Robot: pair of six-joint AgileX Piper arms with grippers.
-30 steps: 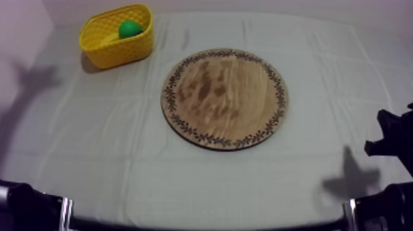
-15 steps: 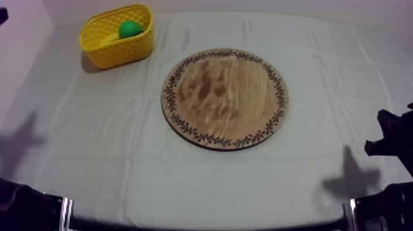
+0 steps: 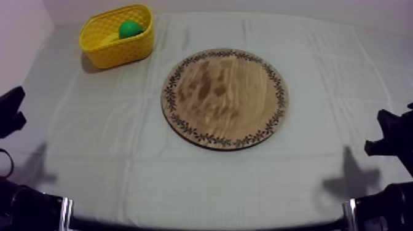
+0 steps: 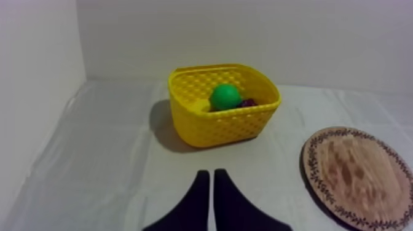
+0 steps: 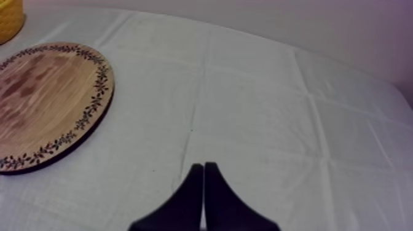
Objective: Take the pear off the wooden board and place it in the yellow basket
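Creased grey-white cloth (image 3: 344, 74) lies beneath pale walls (image 3: 18, 31). The pear (image 3: 129, 29), smooth and bright green, sits in the yellow basket (image 3: 117, 52) at the top view's upper left. Only a rounded part shows, so its axis cannot be told. The left gripper (image 4: 211, 173) and right gripper (image 5: 203, 166) both have fingers pressed together.

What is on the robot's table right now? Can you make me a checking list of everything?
Surface: grey-white cloth, creased, lying flat.
Job's things: pear lies inside the yellow basket; wooden board is bare.
Clutter: dark reddish thing beside the pear in the basket, too hidden to name.
Grippers: left gripper faces the basket, fingers together, holding nothing; right gripper is beside the board, fingers together, holding nothing.
Cables: dark cable curving beside the left gripper.
Surroundings: pale wall behind the basket.
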